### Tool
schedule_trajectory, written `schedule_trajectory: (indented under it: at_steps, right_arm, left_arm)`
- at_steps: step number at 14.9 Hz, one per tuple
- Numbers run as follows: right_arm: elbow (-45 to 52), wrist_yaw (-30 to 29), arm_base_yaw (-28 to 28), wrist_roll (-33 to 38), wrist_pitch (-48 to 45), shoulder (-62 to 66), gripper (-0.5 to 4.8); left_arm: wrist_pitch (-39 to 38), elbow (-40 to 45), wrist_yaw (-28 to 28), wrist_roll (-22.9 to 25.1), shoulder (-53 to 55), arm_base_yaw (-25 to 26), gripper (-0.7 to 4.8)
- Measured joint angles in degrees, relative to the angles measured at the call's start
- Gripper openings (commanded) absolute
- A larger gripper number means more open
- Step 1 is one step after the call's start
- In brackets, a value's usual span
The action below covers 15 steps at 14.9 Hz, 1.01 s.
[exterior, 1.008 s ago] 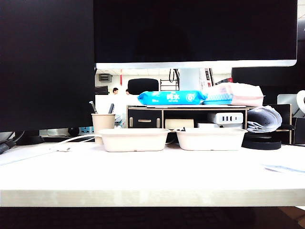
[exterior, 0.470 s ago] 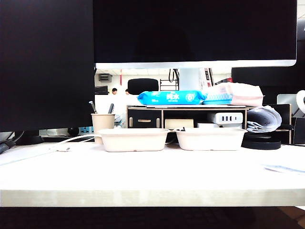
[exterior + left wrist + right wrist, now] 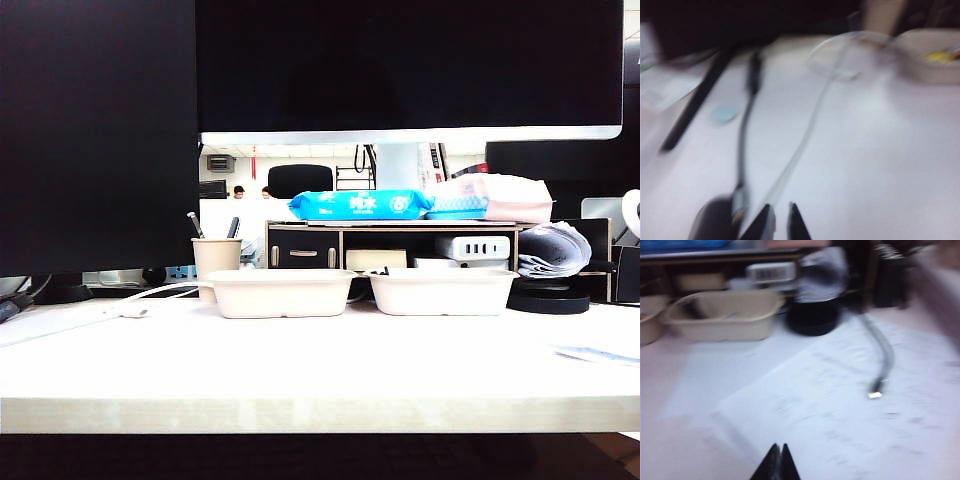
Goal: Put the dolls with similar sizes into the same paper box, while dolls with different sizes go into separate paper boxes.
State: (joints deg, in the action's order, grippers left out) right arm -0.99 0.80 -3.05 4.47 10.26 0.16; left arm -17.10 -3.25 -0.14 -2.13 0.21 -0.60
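Two off-white paper boxes stand side by side at the back of the table, the left one and the right one. Neither gripper shows in the exterior view. In the blurred left wrist view, a yellow doll lies inside the left paper box, far from my left gripper. That gripper is low over the table, its tips slightly apart and empty. My right gripper is shut and empty over a paper sheet, well short of the right paper box. A dark shape in that box is too blurred to name.
A beige pen cup stands left of the boxes. Behind them is a dark shelf with a blue wipes pack. White and black cables cross the left side. On the right lie a paper sheet, a cable plug and a black round base.
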Motion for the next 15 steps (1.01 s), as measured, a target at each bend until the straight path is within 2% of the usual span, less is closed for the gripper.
schedule_trajectory:
  at_steps: [1, 2, 5, 10, 15]
  right_arm:
    - [0.31, 5.95, 0.02, 0.0, -1.9, 0.02, 0.0]
    - [0.33, 8.31, 0.11, 0.02, -4.28, 0.0, 0.0]
    - [0.33, 5.49, 0.04, 0.0, -5.81, 0.0, 0.0]
    - [0.33, 5.55, 0.04, 0.0, -8.39, 0.02, 0.0]
    - [0.35, 3.65, 0.04, 0.0, -9.31, 0.02, 0.0]
  left_arm:
    - [3.23, 0.2, 1.07, 0.0, 0.0, 0.0, 0.53]
    - [6.47, 0.17, 0.76, 0.0, 0.0, 0.0, 0.53]
    - [14.05, 2.78, -0.9, 0.02, 0.0, 0.24, 0.53]
    - [20.5, 2.78, -0.85, -0.02, 0.0, 0.24, 0.53]
    - [20.83, 2.78, -0.26, 0.0, 0.0, 0.24, 0.53]
